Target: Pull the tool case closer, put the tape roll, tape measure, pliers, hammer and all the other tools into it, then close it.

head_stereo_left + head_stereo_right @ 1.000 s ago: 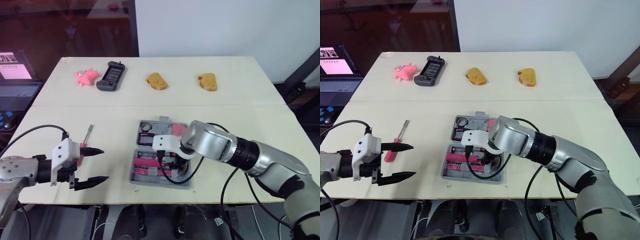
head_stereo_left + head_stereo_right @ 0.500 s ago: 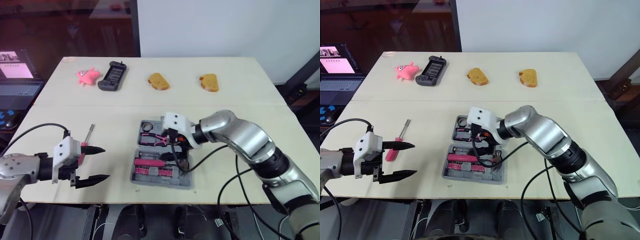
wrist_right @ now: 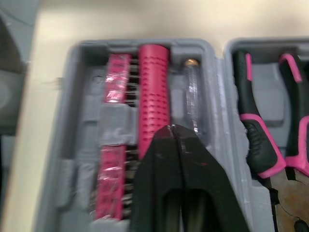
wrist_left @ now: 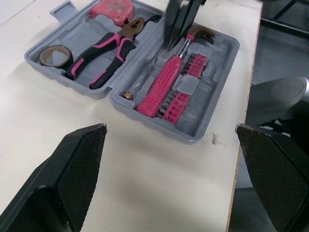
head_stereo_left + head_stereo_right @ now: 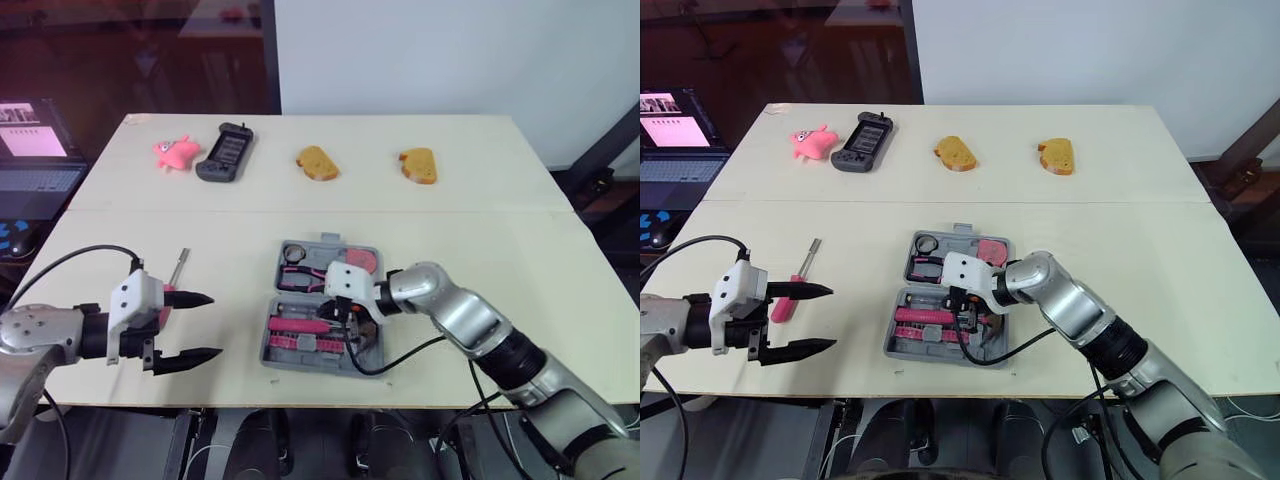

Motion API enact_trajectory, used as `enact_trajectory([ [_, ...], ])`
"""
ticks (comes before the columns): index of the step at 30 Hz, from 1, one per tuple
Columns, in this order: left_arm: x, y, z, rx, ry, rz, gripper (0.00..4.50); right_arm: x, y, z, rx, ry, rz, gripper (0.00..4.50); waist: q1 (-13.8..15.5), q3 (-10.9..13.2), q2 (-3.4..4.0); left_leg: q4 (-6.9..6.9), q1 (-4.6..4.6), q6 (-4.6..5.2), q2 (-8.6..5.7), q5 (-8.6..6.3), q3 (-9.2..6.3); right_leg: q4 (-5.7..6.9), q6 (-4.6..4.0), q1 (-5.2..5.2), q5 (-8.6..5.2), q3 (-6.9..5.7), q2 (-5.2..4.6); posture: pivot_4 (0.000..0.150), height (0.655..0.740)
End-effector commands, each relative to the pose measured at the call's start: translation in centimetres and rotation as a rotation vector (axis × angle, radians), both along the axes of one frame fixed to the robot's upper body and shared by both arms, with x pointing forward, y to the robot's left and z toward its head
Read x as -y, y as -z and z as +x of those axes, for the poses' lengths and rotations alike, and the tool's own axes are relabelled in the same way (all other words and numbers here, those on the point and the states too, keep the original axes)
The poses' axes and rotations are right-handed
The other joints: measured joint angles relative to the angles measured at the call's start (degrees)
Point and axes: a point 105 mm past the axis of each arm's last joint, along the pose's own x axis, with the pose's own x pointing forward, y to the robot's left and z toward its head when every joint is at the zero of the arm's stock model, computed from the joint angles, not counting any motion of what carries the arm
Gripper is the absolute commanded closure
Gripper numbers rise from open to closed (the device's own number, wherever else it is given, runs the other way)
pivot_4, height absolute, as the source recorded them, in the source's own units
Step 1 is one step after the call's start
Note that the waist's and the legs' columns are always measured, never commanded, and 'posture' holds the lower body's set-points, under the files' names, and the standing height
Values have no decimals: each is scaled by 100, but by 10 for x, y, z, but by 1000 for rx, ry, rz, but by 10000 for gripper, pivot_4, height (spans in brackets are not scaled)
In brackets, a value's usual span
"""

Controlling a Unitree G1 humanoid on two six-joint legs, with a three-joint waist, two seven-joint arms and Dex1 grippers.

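Note:
The grey tool case (image 5: 372, 352) lies open near the table's front edge. Its far half holds the tape roll (image 5: 293, 253), the pink tape measure (image 5: 360, 260) and the pliers (image 5: 305, 280). The pink-handled hammer (image 4: 166, 82) and a clear-handled screwdriver (image 3: 193, 104) lie in the near half. My right gripper (image 5: 962, 314) is shut, empty, pointing down just over the hammer handle (image 3: 153, 87). A pink screwdriver (image 5: 176, 268) lies on the table left of the case. My left gripper (image 5: 190, 327) hovers open beside the screwdriver's handle, holding nothing.
Along the far side of the table lie a pink pig toy (image 5: 172, 152), a black game controller (image 5: 224, 152) and two bread pieces (image 5: 315, 162) (image 5: 418, 165). A laptop (image 5: 35, 150) stands off the table's left edge.
My right gripper went from open to shut and moved only slightly, staying above the case's near half. The left gripper stayed put.

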Motion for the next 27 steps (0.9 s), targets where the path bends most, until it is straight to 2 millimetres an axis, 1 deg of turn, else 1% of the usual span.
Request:
enact_trajectory([
  [1, -1, -10, -1, 33, 8, 9, 0, -5, 3, 1, 27, -10, 22, 44713, -5, 0, 0, 0, 0, 0, 0, 0, 0, 0, 0, 0, 0, 0, 0, 1500, 7188],
  [6, -3, -12, -1, 35, 6, 19, 0, -6, 26, -9, -58, -14, 13, 44713, -7, -1, -1, 0, 5, -1, 0, 0, 0, 0, 0, 5, 0, 0, 1, 1500, 7188],
  [9, -4, -13, -1, 36, 4, 22, 0, -1, 44, -16, -99, -15, -29, 44713, -10, -1, -1, -3, 19, -1, 0, 0, -2, -1, 0, 16, -1, 0, 1, 1500, 7188],
  [11, -4, -13, -1, 37, 3, 23, 0, 6, 61, -21, -122, -13, -71, 44713, -11, -3, -2, -5, 36, -1, 1, -1, -3, -5, 0, 32, -2, 0, 1, 1500, 7188],
  [14, -4, -13, -1, 38, 1, 26, 0, 11, 74, -22, -124, -4, -92, 44713, -13, -20, -20, -7, 56, 1, 1, -3, -7, -11, 2, 56, -4, -1, 1, 1500, 7188],
  [16, -4, -13, -1, 38, 0, 27, 0, 15, 80, -21, -126, 10, -97, 44713, -17, -40, -41, -9, 65, 0, 2, -4, -12, -11, 1, 64, -5, -1, 3, 1500, 7188],
  [18, -5, -13, 0, 38, 0, 30, 0, 17, 84, -20, -126, 8, -109, 44713, -23, -46, -47, -15, 84, 4, 4, -8, -15, -13, -1, 77, -6, -1, 5, 1500, 7188],
  [22, -5, -13, 0, 39, 1, 36, 0, 27, 106, -29, -134, -22, -164, 44713, -25, -76, -46, -30, 136, 22, 6, -23, -12, -20, -9, 100, -12, -1, 0, 1500, 7188],
  [23, -5, -13, 0, 39, 0, 37, 0, 27, 108, -30, -137, -21, -164, 44713, -24, -94, -49, -33, 138, 23, 6, -24, -12, -20, -10, 100, -14, -1, -1, 1500, 7188],
  [25, -5, -12, 0, 39, 0, 39, 0, 36, 122, -33, -123, -32, -217, 44713, -24, -127, -60, -40, 144, 24, 6, -24, -11, -21, -13, 103, -17, -1, -3, 1500, 7188],
  [27, -5, -13, 0, 40, -1, 41, 0, 40, 130, -34, -118, -32, -234, 44713, -25, -173, -60, -49, 152, 23, 6, -24, -10, -21, -19, 107, -20, -1, -4, 1500, 7188],
])
